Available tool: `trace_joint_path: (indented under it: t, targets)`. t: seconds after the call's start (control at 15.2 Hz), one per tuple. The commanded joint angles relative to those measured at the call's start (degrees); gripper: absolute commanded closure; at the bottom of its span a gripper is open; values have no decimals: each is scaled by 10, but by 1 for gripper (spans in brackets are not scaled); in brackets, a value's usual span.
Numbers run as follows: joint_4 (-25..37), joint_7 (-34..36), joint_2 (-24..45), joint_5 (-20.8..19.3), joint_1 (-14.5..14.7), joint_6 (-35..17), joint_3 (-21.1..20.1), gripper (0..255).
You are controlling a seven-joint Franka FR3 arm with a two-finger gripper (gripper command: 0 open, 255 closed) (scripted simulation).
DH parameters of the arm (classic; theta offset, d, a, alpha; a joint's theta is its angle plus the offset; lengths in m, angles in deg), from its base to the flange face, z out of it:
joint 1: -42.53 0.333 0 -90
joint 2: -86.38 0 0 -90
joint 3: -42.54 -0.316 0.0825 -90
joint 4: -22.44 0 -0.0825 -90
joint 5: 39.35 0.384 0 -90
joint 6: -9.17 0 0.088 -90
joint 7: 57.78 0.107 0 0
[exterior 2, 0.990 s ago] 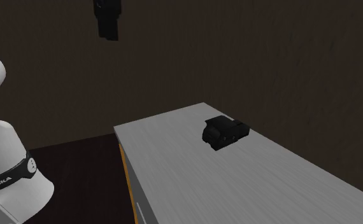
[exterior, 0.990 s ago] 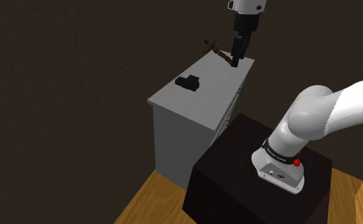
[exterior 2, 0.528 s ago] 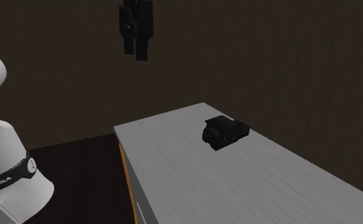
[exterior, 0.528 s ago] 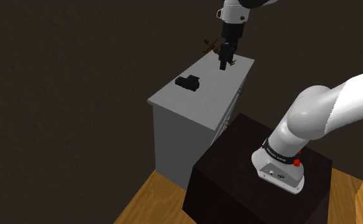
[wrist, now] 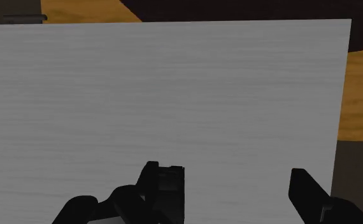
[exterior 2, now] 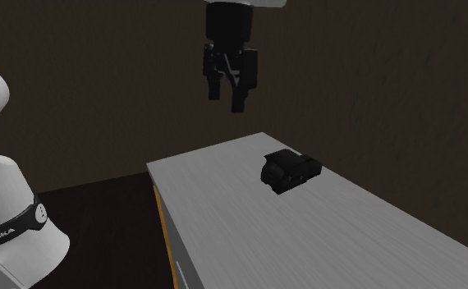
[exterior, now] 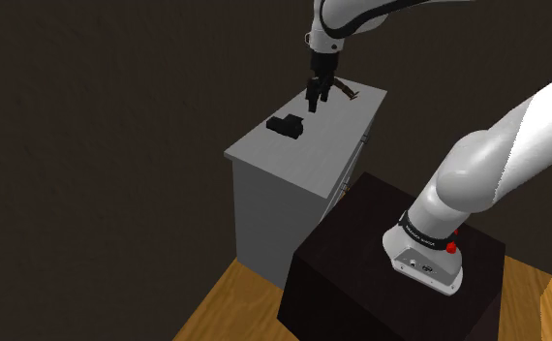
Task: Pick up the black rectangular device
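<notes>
Your jaws are wide apart and hold nothing. They hang in the air above the grey counter. In the wrist view, the black rectangular device lies on the counter under the hand. It is between the two fingers but closer to one of them, and neither finger touches it. In the shoulder view, a small brown object lies at the far end of the counter. The dark stand is just beside the counter, on a wooden floor.
</notes>
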Motion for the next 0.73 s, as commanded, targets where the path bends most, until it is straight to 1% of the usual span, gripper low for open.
trace_joint_path:
  t: [0.0, 0.33, 0.66]
  targets:
    - [16, -4, 41, 1, -1, -29, 3, 0]
    - [75, -20, 148, 6, -6, -86, 13, 0]
    - [152, -37, 257, 17, -12, -125, 19, 0]
